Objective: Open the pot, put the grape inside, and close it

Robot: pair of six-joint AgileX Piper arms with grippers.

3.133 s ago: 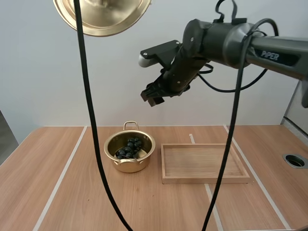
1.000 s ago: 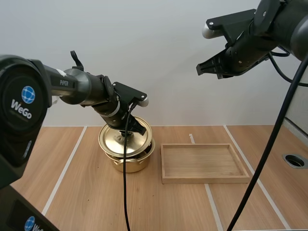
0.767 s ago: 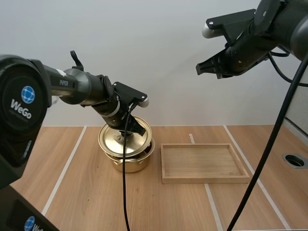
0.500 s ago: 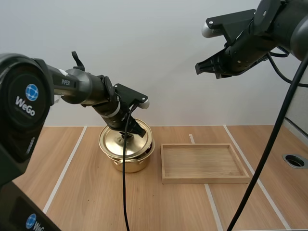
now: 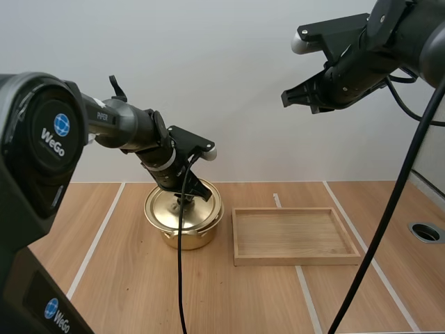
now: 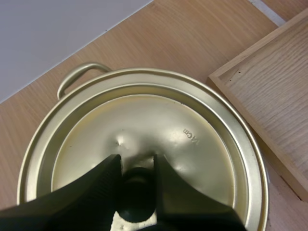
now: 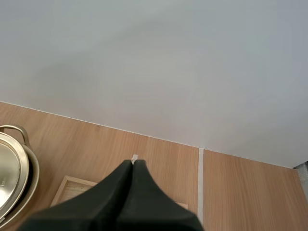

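Observation:
The gold pot (image 5: 185, 236) stands left of the table's centre with its gold lid (image 5: 165, 210) lying askew on the rim. My left gripper (image 5: 186, 198) is shut on the lid's dark knob (image 6: 137, 186); in the left wrist view its two fingers pinch the knob over the lid (image 6: 163, 134), with my left gripper (image 6: 136, 163) centred above it. One pot handle (image 6: 81, 77) sticks out at the far side. The grapes are hidden under the lid. My right gripper (image 5: 286, 99) hangs high over the table, shut on nothing, its tips (image 7: 133, 162) pressed together.
A wooden tray (image 5: 299, 260) lies just right of the pot, its corner close to the lid (image 6: 269, 91). A round metal fitting (image 5: 426, 232) sits in the table at the far right. White lines cross the wooden tabletop.
My left gripper has lowered the tilted lid, which now sits askew on the pot's rim. The right arm has moved up and aside, and its gripper has closed.

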